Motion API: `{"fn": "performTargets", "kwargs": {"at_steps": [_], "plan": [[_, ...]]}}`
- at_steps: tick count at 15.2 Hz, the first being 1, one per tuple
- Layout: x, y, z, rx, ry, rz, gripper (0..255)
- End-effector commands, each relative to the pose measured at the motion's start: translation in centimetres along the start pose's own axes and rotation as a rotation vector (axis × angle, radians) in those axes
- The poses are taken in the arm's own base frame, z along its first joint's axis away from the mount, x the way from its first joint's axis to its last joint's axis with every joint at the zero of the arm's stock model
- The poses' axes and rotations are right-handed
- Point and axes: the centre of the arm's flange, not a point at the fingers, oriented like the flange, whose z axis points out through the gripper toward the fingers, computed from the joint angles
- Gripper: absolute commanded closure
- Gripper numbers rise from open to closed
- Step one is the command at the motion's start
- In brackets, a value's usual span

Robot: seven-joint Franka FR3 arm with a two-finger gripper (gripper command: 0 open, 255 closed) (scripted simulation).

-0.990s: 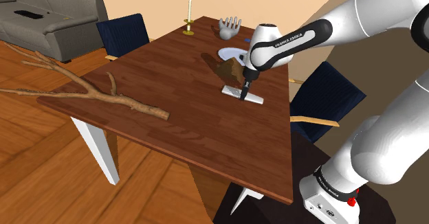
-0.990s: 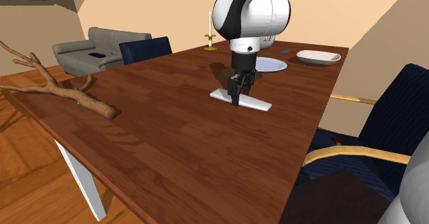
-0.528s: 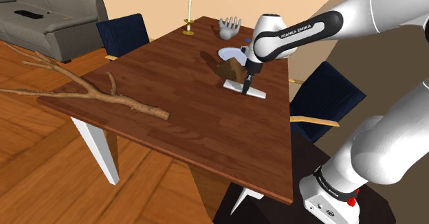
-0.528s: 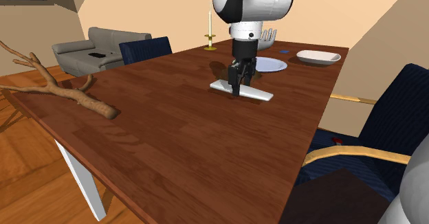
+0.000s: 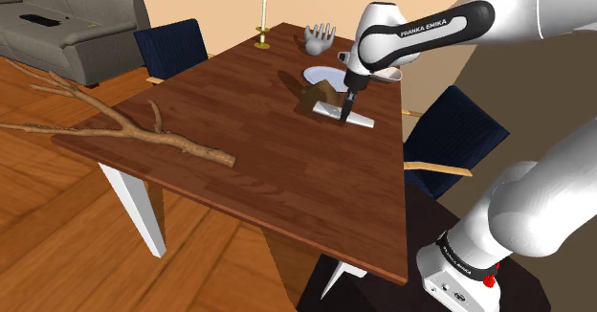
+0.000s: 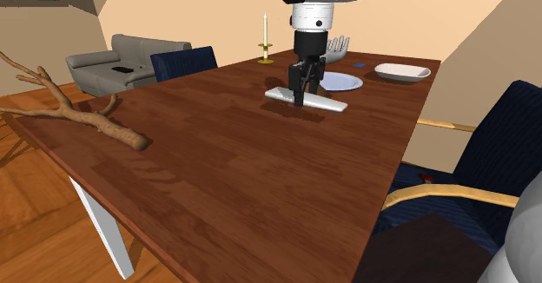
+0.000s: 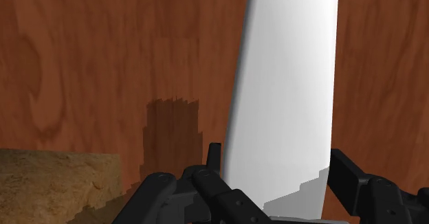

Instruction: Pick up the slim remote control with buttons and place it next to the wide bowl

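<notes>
Now off the table [image 6: 217,160] and nearer the wide bowl [image 6: 401,71] — still clamping white remote [image 6: 330,105] in gripper [image 6: 300,97] — placement next.

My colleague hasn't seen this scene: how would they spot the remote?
Just above the brown wooden table, toward its far end before the round white plate, the black gripper clasps the remote. It is a plain white, slim, flat slab, unlike the round plate and the wide bowl beyond.

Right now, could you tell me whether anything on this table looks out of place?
Yes: a large bare branch lies on the dining table, its twigs overhanging the edge at the shoulder view's left. Odd indoors.
</notes>
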Motion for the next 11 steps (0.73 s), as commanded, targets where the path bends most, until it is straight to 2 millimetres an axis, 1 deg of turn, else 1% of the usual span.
{"fn": "performTargets", "kwargs": {"at_steps": [1,7,8,11], "plan": [[0.0,0.0,-1.1,0.0,0.0,0.0,255],[0.0,-0.1,-4.3,0.0,0.0,0.0,255],[0.0,-0.1,-4.5,0.0,0.0,0.0,255],[-1.2,3.7,-4.5,0.0,0.0,0.0,255]]}}
